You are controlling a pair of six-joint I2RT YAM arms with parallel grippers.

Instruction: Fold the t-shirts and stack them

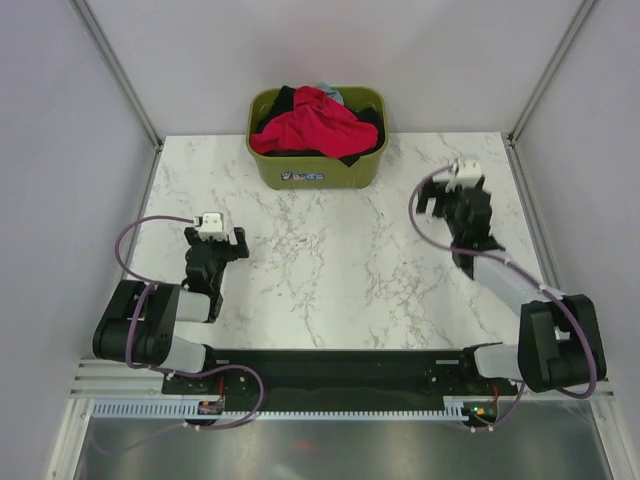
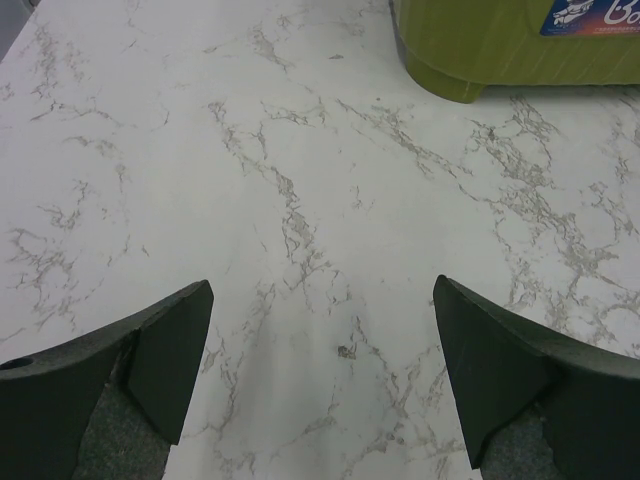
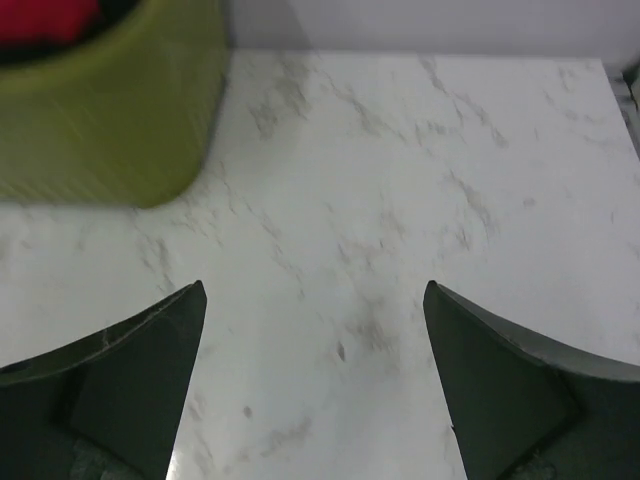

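"Now, what lies around each gripper?"
"Marbled surface (image 1: 330,270) only. The left gripper (image 2: 321,283) and the right gripper (image 3: 313,285) both hang over it, fingers spread wide apart and holding nothing. Only bare surface separates each from the olive-green basket (image 1: 316,170) at the far edge."
"Contents of the basket?"
"The red t-shirt (image 1: 305,128) lies heaped on top. Black t-shirts (image 1: 353,153) show beneath it, and a light blue t-shirt (image 1: 332,95) shows at the far rim."
"Do the views differ?"
"The top view shows the whole heap. The right wrist view catches only a red sliver above the basket wall. The left wrist view shows only the basket's lower corner and a blue label (image 2: 590,15)."
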